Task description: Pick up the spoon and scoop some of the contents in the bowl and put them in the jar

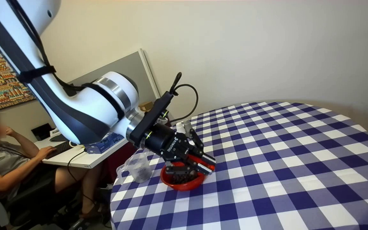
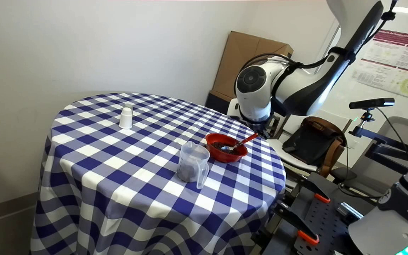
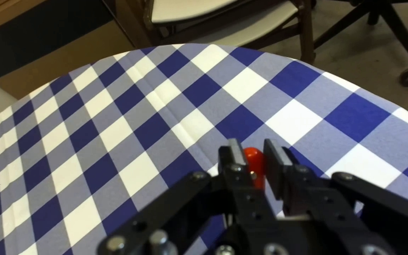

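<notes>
1. Pinching the spoon (image 2: 243, 141) with the pincer (image 3: 255, 156), by the upper end of the red handle.
2. Sloping from the pincer down over the rim of the red bowl (image 2: 227, 157), with silver scoop among dark brownish-red bits (image 1: 180, 179).
3. Found below the pincer: same bowl, upright on the desk (image 1: 283, 166), over blue-and-white checked cloth (image 2: 147, 156).
4. Noted farther from the pincer, beyond the bowl and apart from it: clear handled jug (image 2: 188, 168), upright.
5. Spotted well apart from the pincer: white cup-shaped item (image 2: 126, 119), narrow end up.
</notes>
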{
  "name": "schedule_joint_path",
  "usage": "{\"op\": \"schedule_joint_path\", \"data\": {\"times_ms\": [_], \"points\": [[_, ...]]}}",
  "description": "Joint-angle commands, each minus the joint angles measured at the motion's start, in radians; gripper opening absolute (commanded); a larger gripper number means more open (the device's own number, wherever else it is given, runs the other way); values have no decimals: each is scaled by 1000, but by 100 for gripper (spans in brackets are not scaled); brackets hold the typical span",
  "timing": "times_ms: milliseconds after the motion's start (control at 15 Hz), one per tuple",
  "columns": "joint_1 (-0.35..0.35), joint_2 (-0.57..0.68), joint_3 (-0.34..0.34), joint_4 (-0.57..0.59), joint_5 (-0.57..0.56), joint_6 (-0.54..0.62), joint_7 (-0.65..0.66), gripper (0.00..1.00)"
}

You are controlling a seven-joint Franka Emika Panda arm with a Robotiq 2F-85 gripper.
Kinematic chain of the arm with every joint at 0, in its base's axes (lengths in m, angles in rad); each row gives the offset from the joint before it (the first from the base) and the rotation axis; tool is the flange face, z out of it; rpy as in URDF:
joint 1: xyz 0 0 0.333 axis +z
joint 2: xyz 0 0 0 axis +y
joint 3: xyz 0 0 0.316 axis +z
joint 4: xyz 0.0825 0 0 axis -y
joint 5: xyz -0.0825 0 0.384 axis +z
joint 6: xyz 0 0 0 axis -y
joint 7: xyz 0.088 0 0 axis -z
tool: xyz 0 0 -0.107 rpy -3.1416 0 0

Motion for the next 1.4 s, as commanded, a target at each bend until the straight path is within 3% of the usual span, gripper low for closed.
{"op": "schedule_joint_path", "data": {"times_ms": [0, 667, 1333], "points": [[-22, 38, -14, 54, 130, 16, -96, 5], [-40, 60, -23, 147, 374, 17, -273, 5], [-37, 40, -9, 159, 647, -13, -442, 5]]}}
